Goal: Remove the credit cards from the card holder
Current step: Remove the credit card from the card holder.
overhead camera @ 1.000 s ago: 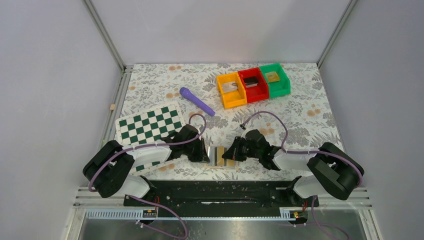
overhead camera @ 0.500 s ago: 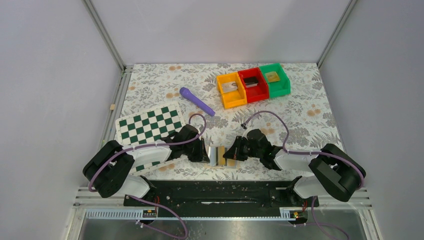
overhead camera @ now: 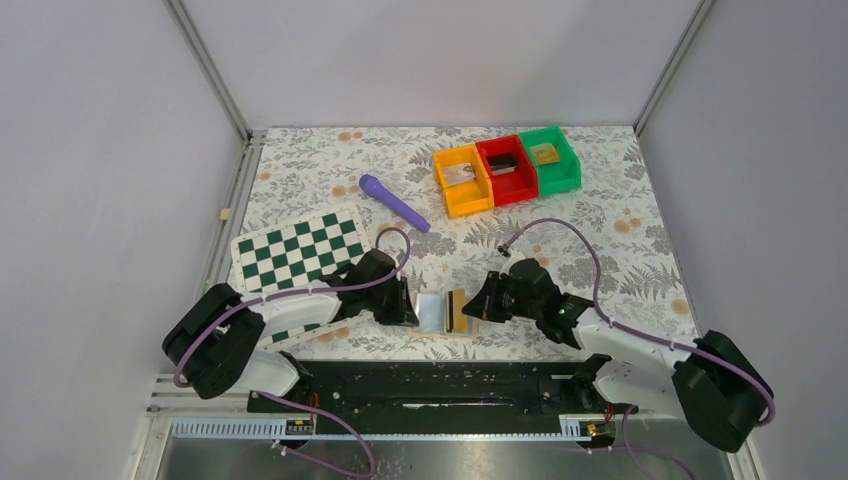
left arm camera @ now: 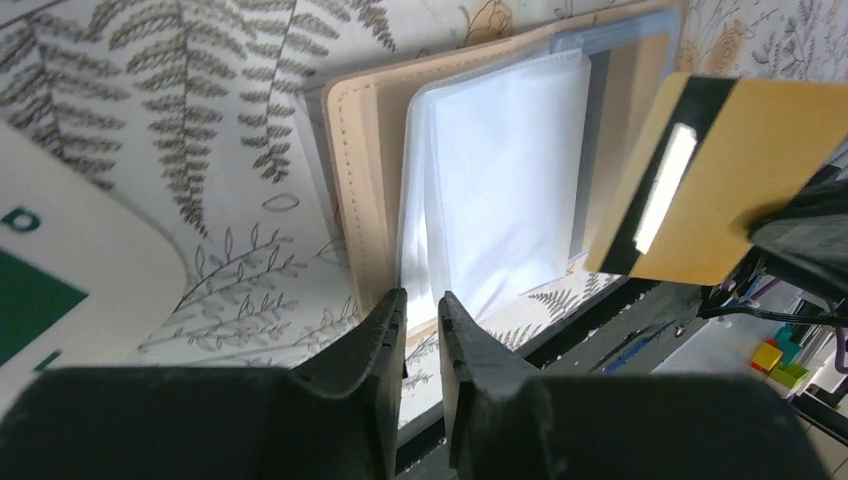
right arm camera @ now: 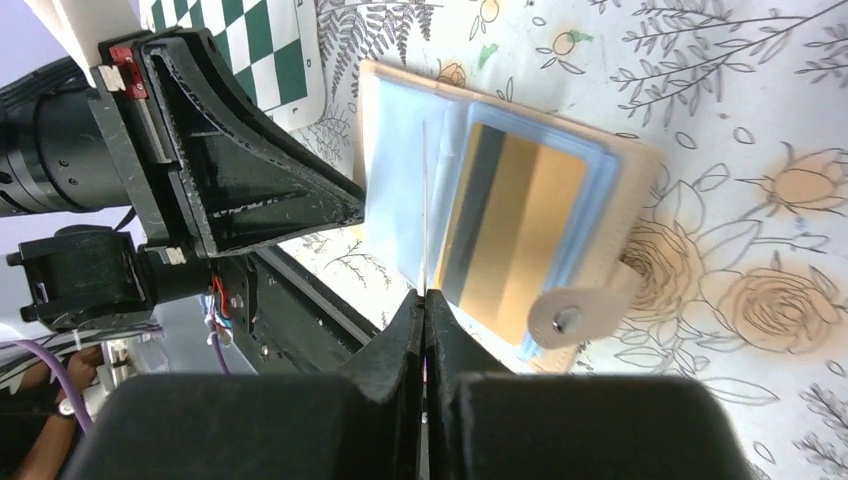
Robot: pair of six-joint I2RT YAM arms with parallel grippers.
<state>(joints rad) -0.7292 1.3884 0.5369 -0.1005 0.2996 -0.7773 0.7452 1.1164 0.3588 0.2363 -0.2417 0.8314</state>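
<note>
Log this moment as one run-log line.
left end effector: part open at card holder | right end effector: shut on gold card | second card: in holder pocket

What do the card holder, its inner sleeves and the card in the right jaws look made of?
The card holder looks like tan leather or imitation, matte, with stitching along its edge. The sleeves look like thin translucent plastic, glossy and slightly wrinkled. The card is probably stiff plastic: flat though gripped at one end, gold face, black stripe, white strip.
</note>
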